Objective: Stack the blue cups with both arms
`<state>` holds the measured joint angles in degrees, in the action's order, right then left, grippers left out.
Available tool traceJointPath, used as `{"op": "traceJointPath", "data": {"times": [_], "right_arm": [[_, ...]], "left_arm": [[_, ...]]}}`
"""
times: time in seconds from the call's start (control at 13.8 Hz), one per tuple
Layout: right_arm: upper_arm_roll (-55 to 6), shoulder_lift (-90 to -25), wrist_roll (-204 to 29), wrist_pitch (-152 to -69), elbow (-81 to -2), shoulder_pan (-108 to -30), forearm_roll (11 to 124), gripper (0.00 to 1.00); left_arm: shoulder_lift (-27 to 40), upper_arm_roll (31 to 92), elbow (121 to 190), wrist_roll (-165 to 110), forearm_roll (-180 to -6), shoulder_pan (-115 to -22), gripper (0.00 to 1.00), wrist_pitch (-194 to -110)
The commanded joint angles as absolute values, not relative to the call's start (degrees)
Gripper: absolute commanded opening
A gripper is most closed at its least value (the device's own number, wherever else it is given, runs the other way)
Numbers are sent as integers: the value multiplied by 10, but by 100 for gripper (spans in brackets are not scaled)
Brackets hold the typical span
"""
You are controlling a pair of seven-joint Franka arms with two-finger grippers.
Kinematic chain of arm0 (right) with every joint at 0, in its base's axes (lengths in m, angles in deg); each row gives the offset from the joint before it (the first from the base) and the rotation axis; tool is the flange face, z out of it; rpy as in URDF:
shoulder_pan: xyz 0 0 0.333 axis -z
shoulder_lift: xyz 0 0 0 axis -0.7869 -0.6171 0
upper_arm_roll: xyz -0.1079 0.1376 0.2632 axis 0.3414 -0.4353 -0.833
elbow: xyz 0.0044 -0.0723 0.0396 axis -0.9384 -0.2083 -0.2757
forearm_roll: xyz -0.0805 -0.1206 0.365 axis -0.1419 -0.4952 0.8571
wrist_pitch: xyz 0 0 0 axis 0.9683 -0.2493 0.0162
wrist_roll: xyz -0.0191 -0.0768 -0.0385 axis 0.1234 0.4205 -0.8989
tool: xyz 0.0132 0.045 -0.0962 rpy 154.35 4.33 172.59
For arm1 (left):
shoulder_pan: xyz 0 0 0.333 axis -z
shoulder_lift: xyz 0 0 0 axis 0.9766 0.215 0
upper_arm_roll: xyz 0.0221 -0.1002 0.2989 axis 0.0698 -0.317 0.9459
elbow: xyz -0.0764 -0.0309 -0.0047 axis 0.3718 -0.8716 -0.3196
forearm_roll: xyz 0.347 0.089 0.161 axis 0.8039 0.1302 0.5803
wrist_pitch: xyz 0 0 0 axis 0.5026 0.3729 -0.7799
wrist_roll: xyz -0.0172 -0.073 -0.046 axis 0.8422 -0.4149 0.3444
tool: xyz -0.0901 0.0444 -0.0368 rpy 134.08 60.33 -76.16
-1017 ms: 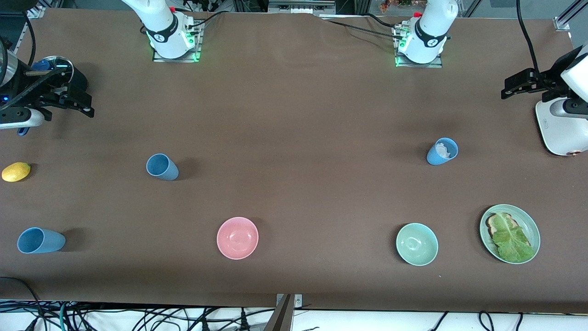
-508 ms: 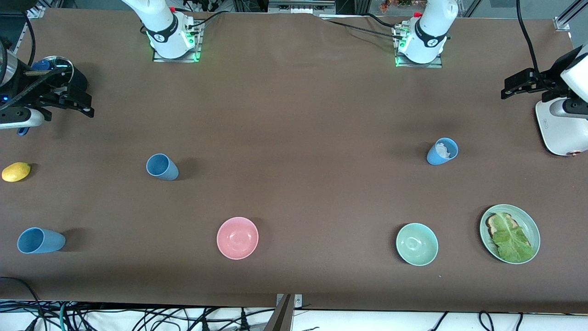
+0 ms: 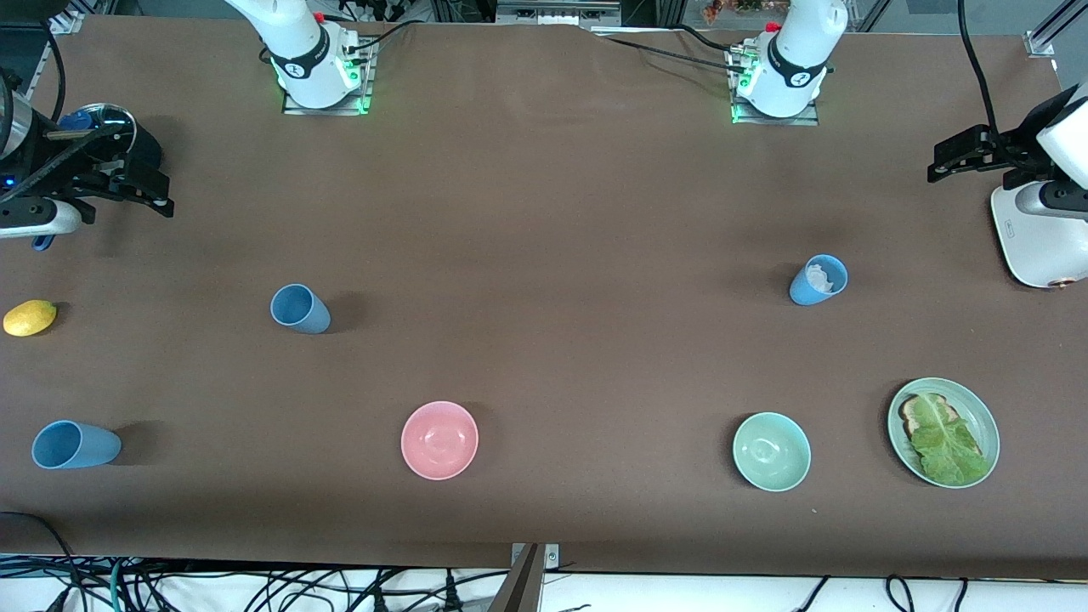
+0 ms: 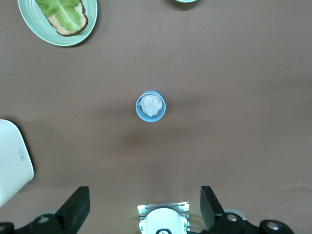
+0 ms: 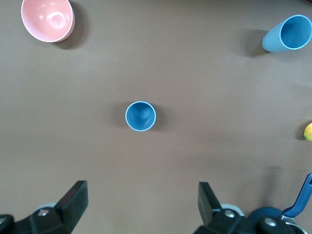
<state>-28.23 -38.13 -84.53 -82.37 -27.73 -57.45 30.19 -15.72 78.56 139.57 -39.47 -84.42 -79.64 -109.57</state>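
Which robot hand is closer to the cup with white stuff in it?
Left. The left gripper hangs open, high above the table, the filled cup right under its camera. The right gripper is open at the other end, over an empty cup.

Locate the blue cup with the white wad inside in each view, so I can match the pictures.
Front view: the cup stands upright toward the left arm's end of the table, farther from the camera than the green bowl.
Left wrist view: the cup is near the picture's centre, seen from above.
Right wrist view: not in it.
Shared landmark: the plate with lettuce on toast.
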Motion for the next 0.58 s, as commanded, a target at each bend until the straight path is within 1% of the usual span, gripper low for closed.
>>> {"op": "traceJointPath", "data": {"times": [0.0,0.29,0.51], "right_arm": [[-283,-382,-839,-816,-264,-574,303,100],[-282,-382,-839,-819,-264,-574,304,100],[-282,-382,-838,-820,-264,-574,304,100]], "left_arm": [[-167,791,1408,-421,-829,-800,100,-1091],[-167,811,1413,-463,-829,-802,100,-1091],[-167,821,1434,-464,-829,-803,100,-1094]]}}
